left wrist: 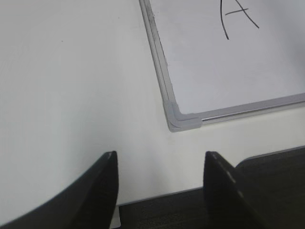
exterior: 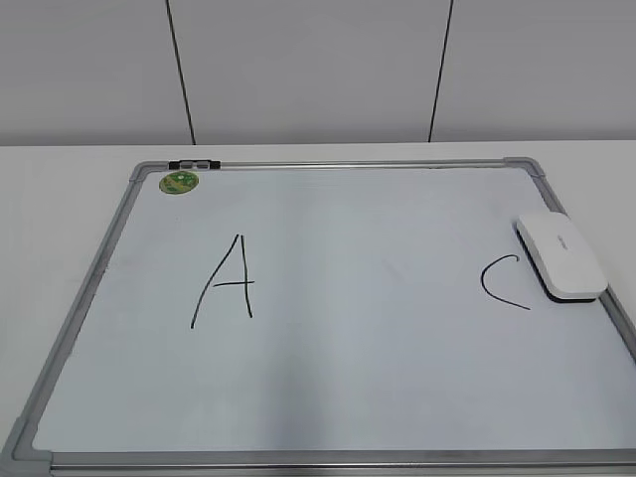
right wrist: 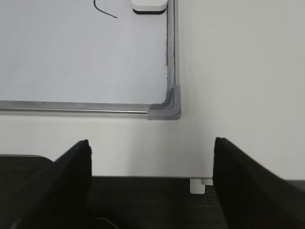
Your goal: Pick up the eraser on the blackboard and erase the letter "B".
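Note:
The blackboard (exterior: 328, 397) is a pale glossy board in a grey frame, lying flat on the white table. The white eraser (exterior: 560, 255) lies on it at the right edge, next to the black "C" (exterior: 500, 281); its near end shows in the right wrist view (right wrist: 149, 6). A black "A" (exterior: 228, 280) is at the left. No letter "B" shows between them; that area is blank. My left gripper (left wrist: 159, 160) is open and empty over the table near the board's front left corner (left wrist: 180, 119). My right gripper (right wrist: 151, 145) is open and empty near the front right corner (right wrist: 167, 110).
A round green magnet (exterior: 180, 182) sits at the board's far left corner beside a black clip (exterior: 195, 163). A white wall with dark seams rises behind the table. The table's dark front edge (right wrist: 143, 200) runs under both grippers.

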Controlling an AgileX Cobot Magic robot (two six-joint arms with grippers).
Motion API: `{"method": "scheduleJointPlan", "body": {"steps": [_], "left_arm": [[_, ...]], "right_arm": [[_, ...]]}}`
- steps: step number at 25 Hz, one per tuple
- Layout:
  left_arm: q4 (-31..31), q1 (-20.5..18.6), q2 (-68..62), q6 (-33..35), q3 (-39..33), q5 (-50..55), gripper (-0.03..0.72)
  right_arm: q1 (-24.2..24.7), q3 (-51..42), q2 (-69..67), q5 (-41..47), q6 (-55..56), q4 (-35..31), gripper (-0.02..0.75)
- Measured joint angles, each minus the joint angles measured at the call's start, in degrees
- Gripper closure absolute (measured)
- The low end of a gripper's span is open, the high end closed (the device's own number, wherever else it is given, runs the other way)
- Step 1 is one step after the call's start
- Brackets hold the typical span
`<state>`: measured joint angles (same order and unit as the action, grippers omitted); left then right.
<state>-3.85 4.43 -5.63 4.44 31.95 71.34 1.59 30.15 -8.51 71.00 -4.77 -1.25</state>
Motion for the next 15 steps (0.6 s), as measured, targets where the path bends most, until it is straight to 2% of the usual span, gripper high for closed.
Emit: {"method": "scheduleJointPlan", "body": {"steps": [7, 15], "left_arm": [[-0.1, 0.0, 0.0, 0.0, -2.2, -6.9, 0.267], [-0.2, 0.0, 0.0, 0.0, -2.7, -7.7, 0.267]], "right_arm": [[0.0, -2.2, 0.0, -4.8, 0.0, -0.1, 0.150], [0.0, -2.2, 0.0, -5.7, 0.1, -0.1, 0.150]]}}
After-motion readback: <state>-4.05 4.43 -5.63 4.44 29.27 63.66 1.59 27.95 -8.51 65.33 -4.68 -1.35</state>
